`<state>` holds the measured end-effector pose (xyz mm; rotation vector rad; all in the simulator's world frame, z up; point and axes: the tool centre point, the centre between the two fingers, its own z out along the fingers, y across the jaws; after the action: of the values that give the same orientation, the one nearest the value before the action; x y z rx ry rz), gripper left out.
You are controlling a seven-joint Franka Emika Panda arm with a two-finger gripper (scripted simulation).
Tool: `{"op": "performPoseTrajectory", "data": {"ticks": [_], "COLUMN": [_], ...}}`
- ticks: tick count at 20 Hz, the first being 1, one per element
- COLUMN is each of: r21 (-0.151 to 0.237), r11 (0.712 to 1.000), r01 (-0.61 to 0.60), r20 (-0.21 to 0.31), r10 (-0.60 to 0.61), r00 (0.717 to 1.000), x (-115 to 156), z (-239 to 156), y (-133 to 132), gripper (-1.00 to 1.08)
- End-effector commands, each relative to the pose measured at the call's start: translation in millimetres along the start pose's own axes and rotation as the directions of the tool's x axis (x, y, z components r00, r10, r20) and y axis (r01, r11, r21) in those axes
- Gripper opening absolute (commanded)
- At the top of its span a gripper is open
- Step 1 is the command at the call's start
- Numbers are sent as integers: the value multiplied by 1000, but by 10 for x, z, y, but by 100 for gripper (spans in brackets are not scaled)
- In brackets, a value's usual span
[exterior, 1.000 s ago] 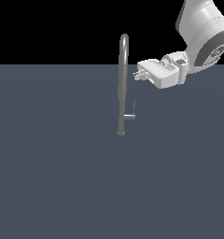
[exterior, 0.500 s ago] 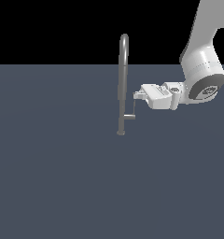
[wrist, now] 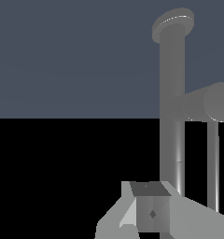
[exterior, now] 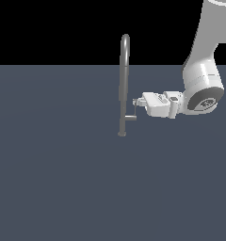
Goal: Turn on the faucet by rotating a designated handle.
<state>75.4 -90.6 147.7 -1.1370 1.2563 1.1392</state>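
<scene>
The tall slim grey metal faucet pipe with the hooked arched top (exterior: 125,80) stands on the flat slate-grey floor (exterior: 53,179), near the middle of the exterior view, small round base down. Its small grey L-shaped handle lever (exterior: 131,115) juts from the lower pipe toward the exterior view's right, a short stub ending in a thin upright blade.

My white gripper (exterior: 135,103) reaches in level from the exterior view's right, fingertips just beside the top of the blade. I cannot tell whether they touch it; the spot is too small. I also cannot tell how my jaws stand: the exterior view shows only tiny tips, and the wrist view shows one grey finger block (wrist: 153,212) low in frame with the pipe (wrist: 172,107) and the stub (wrist: 209,102) close ahead.

Progress, as I judge it: the approach is about done and I'm lined up at lever height. Nothing shows the lever turned, so the faucet reads as off. What is left is contact with the blade, then a push or hook sweeping it around the pipe.
</scene>
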Motion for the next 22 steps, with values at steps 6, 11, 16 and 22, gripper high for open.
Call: {"op": "performPoseTrajectory", "data": {"ticks": [6, 11, 16, 22], "r21": [1, 1, 4, 3], "r11": [1000, 1000, 1000, 1000], "r01": [0, 0, 1, 1], "r20": [0, 1, -1, 0], "r10": [0, 0, -1, -1], "r00": [1000, 1000, 1000, 1000], "x": [-31, -73, -80, -73], "z": [4, 6, 5, 7], "y": [87, 203, 244, 417], "gripper": [-100, -100, -100, -100]}}
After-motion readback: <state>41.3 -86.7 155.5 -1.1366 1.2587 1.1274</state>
